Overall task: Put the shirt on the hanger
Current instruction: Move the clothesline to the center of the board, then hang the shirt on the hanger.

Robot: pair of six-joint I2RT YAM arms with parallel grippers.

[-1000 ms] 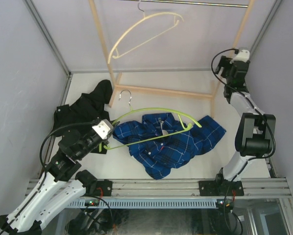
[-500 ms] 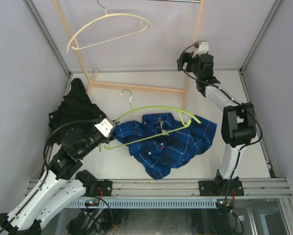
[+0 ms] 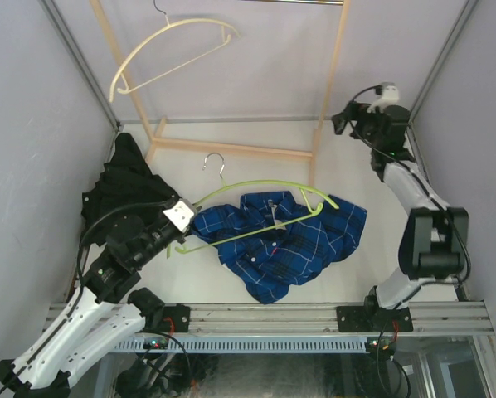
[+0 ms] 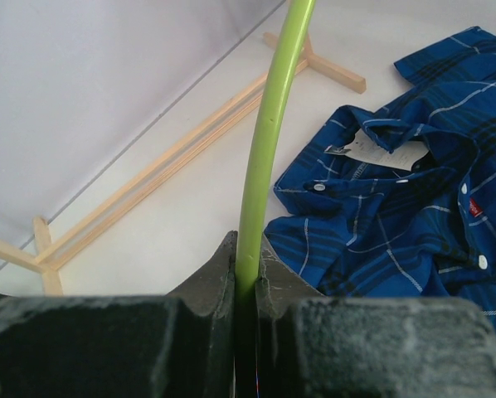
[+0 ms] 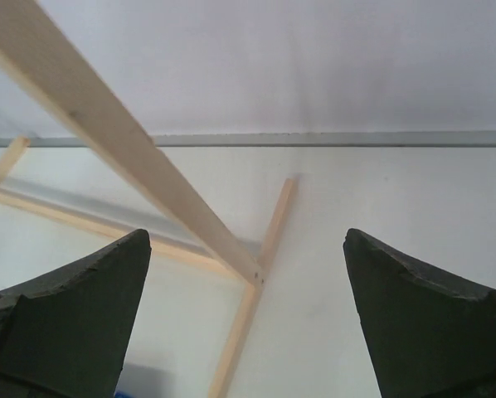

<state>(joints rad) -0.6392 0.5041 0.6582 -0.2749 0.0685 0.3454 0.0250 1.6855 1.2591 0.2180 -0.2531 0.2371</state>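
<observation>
The blue plaid shirt (image 3: 285,240) lies crumpled on the table's middle, collar up; it also shows in the left wrist view (image 4: 414,199). The lime-green hanger (image 3: 256,186) with its silver hook (image 3: 213,162) is held over the shirt, its far end above the shirt's right side. My left gripper (image 3: 178,239) is shut on the hanger's left end; in the left wrist view (image 4: 246,269) the green rod (image 4: 269,124) runs up from between the closed jaws. My right gripper (image 3: 343,123) is open and empty, raised at the back right near the wooden rack's right post (image 5: 107,124).
A wooden clothes rack (image 3: 231,149) stands at the back, with a cream hanger (image 3: 169,50) hung on its rail. A black garment (image 3: 128,186) lies at the left beside my left arm. Walls close in on left, right and back.
The rack and cream hanger shifted left, and the black garment with it. My right arm swung left to the rack post, then back right and opened its gripper fully. Left gripper and green hanger stayed put.
</observation>
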